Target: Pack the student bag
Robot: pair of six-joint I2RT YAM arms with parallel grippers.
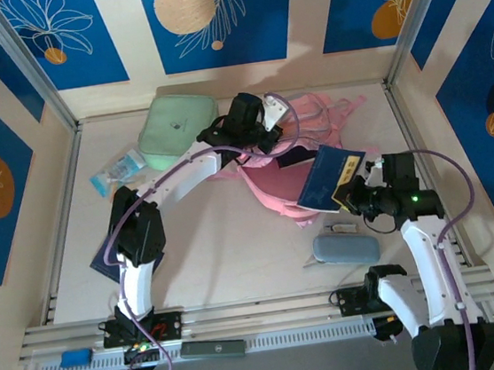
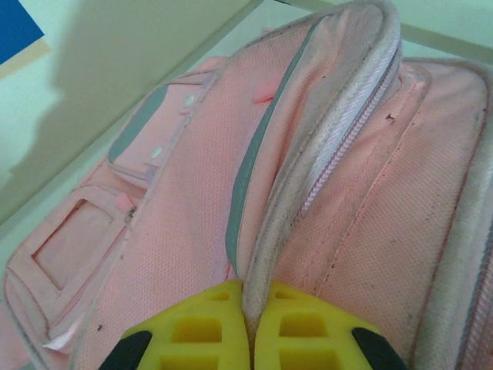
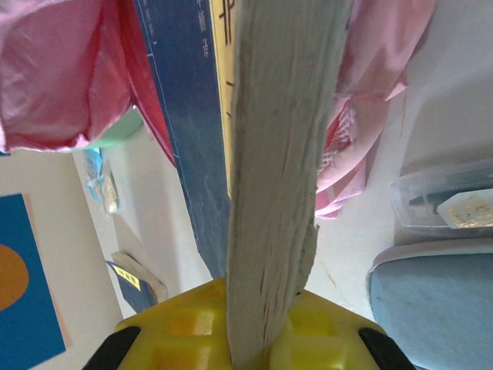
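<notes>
top view: the large pink fabric backpack lay on the far-middle part of the pale bench, just right of a mint green square zip case. the left tool sat at the backpack's far-left edge. the right tool grasped a dark blue softcover book by its near end, and the tilted book overlapped the backpack's right side. a blue-grey oval zip case and a small clear plastic box lay on the bench near the right tool. a clear packet with blue print lay toward the left edge.

left wrist view: the left tool was clenched on a raised, zip-lined fabric edge of the backpack, with one yellow finger pressed on each side of it.

right wrist view: the right tool was closed on the book. the page edges faced the camera, and pink fabric hung on both sides of the book.
</notes>
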